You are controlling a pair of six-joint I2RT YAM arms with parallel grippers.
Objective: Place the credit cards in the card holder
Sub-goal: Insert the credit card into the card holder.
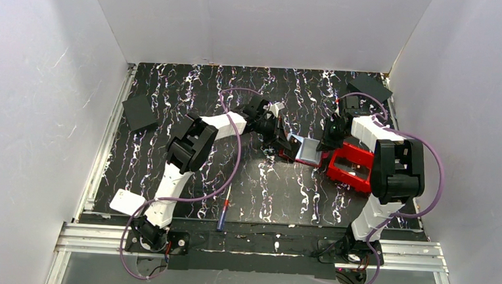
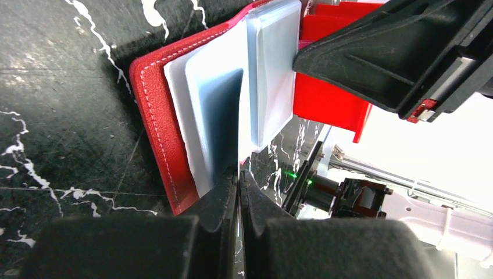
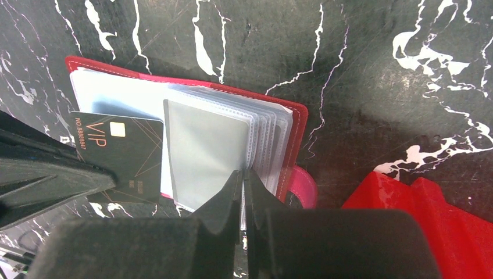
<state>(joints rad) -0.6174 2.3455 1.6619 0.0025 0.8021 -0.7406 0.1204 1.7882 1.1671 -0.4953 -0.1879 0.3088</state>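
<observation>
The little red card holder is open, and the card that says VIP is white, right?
Not quite: the VIP card is black with gold letters, as the right wrist view shows. The red card holder is open, just as you said.

Left arm and right arm: white tubes, chunky black joints, thin purple cables. Left gripper and right gripper: fat black fingers, pointy tips.
</observation>
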